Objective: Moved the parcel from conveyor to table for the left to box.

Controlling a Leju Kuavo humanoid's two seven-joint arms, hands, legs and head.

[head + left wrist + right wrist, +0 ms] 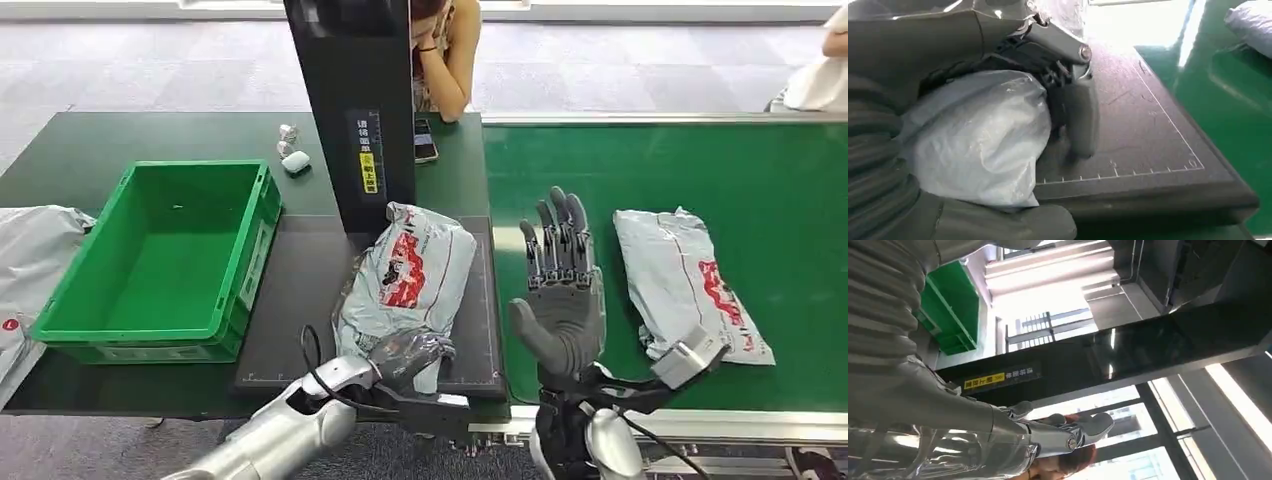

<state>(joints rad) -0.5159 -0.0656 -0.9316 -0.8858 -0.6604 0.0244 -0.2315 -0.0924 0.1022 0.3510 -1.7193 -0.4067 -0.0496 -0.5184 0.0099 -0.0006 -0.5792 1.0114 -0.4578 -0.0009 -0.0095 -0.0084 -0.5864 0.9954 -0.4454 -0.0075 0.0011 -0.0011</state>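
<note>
Bright, even light; blown-out wrist-view glare

Head view looks down; wrist views sit close—head and right wrist share the black column (350, 110).

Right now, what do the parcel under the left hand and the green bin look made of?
Parcel: thin grey plastic film, probably a poly mailer; it crinkles and shines. The left hand grips its near end. Bin: rigid moulded plastic, semi-gloss, with a ribbed rim.

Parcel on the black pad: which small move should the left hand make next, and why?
Probably lift it toward the green box. The left hand already grips the near end of the parcel on the black pad; the right hand is open and apart.
</note>
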